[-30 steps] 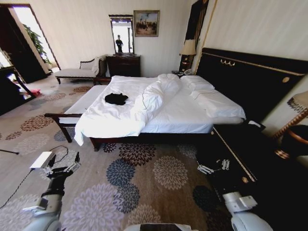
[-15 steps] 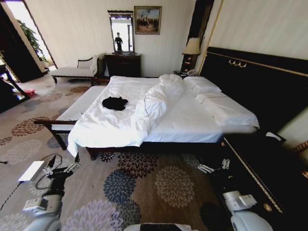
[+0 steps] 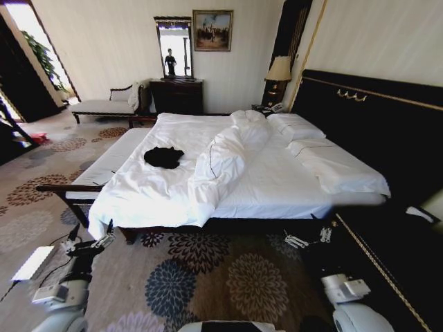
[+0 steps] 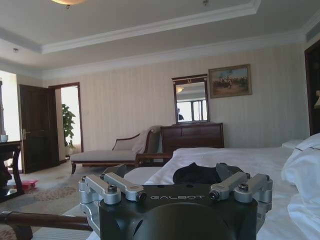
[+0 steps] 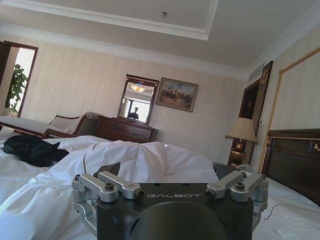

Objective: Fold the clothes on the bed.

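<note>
Black T-shirt (image 3: 163,157) crumpled on white bed (image 3: 277,183), well ahead of both hands, nearer left hand (image 3: 88,243), fingers spread, empty, low over carpet (image 3: 208,277), right hand (image 3: 308,240) likewise open, empty, beside bed.

We see strong daylight from the doorway (image 3: 21,28) at the far left, blown out to white. The white bed (image 3: 277,187) is bright, the headboard (image 3: 374,131) almost black. Straight lines bend at the head view's edges
</note>
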Robot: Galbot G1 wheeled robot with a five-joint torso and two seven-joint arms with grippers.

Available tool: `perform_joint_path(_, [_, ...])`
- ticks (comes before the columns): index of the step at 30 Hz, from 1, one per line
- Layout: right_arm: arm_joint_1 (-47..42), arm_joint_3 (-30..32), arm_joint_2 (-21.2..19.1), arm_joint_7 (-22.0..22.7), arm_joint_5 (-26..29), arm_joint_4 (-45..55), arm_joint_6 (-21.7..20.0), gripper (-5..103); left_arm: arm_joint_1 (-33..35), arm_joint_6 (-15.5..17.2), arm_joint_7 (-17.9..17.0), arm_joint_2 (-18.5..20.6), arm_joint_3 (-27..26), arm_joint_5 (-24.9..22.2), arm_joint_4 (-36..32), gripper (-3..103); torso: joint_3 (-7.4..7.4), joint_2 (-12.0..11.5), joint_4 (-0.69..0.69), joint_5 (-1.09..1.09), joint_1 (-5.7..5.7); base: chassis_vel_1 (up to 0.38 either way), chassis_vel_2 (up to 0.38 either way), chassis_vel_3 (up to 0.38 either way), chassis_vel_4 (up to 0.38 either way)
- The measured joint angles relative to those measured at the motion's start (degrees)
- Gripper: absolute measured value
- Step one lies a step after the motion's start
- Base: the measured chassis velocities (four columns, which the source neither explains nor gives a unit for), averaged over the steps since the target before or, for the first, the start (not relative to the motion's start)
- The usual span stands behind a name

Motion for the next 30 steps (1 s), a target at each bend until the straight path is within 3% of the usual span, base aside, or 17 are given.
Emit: perform_joint_path(30, [0.22,0.15,0.05,0.0,-0.17,0.14,-0.07,100,0.11,-0.19,0.1,-0.11,-0.05,-0.24,-0.16,100,0.0,0.0,-0.01,0.0,0.0,-0.22,0.213,0.213,-0.22])
